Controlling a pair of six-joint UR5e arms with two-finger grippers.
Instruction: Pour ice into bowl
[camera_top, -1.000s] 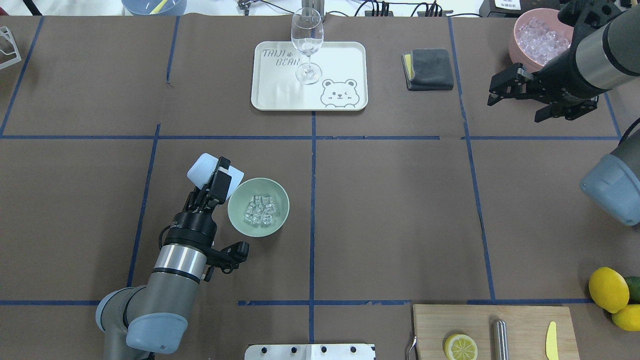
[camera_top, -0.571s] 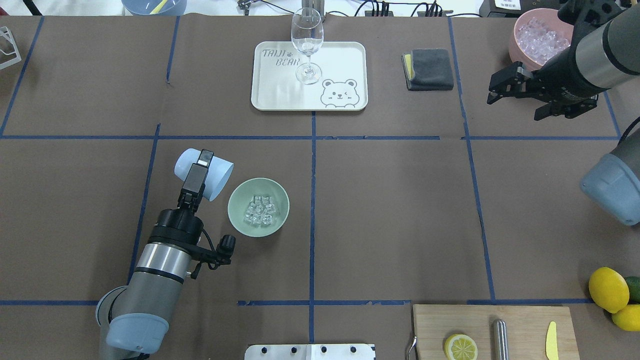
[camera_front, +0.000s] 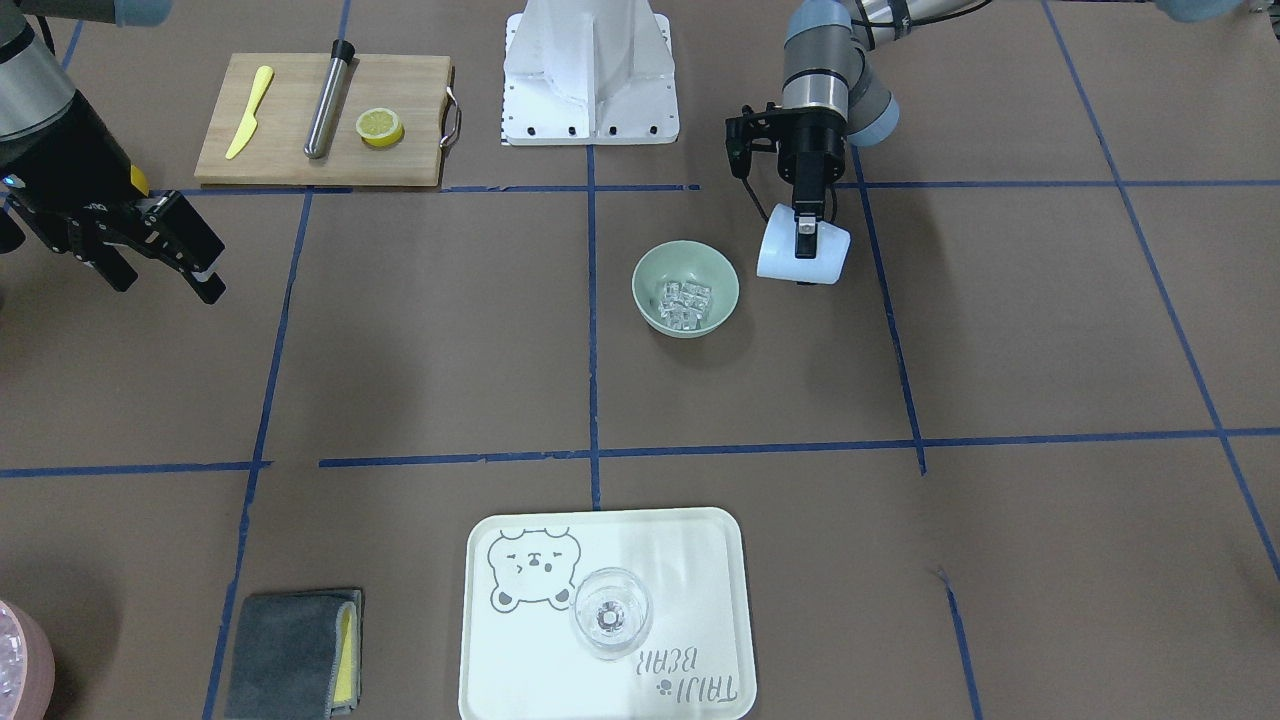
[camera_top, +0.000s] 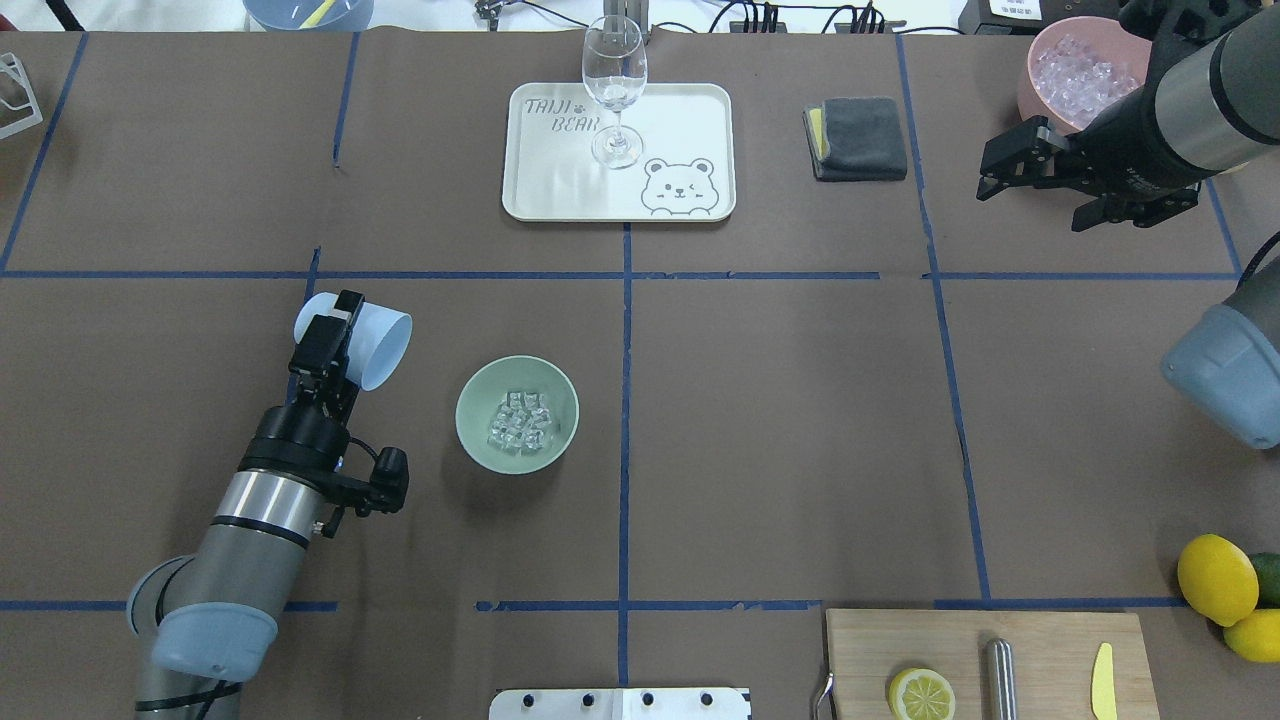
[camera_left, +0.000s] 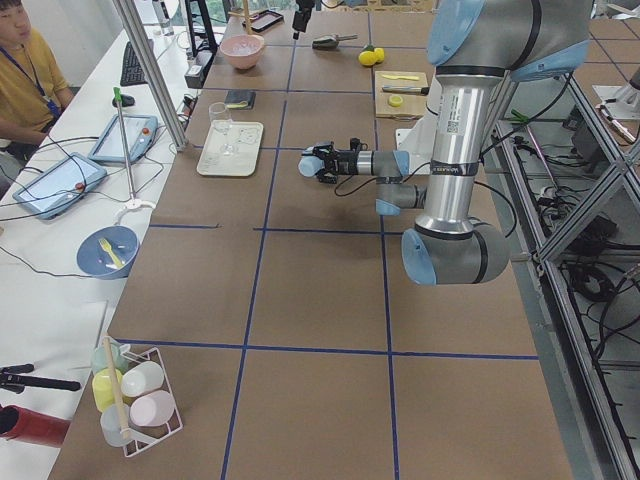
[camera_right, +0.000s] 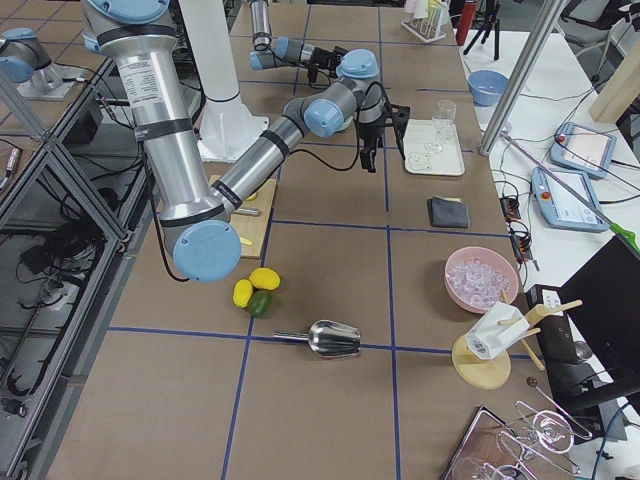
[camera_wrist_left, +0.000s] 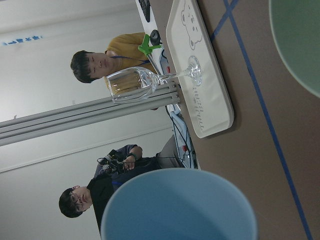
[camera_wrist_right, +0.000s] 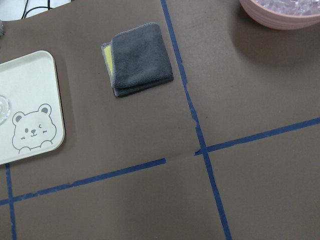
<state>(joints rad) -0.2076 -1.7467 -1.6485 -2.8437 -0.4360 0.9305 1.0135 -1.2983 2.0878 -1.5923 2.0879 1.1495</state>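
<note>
Left tool (camera_top: 335, 345) grips a tipped pale blue cup (camera_top: 378, 345) at ten o'clock, seen from overhead, of the mint-green bowl (camera_top: 470, 398) holding the ice cubes (camera_top: 520, 420). Right tool (camera_top: 1032, 203) hangs spread, empty.

light: bright, even, overhead | shadows: soft, faint | focus: sharp; left wrist view's foreground blurred

Left claw (camera_top: 340, 325) clamped, wrist sideways; right claw (camera_top: 1032, 200) spread wide, aloft.
</note>
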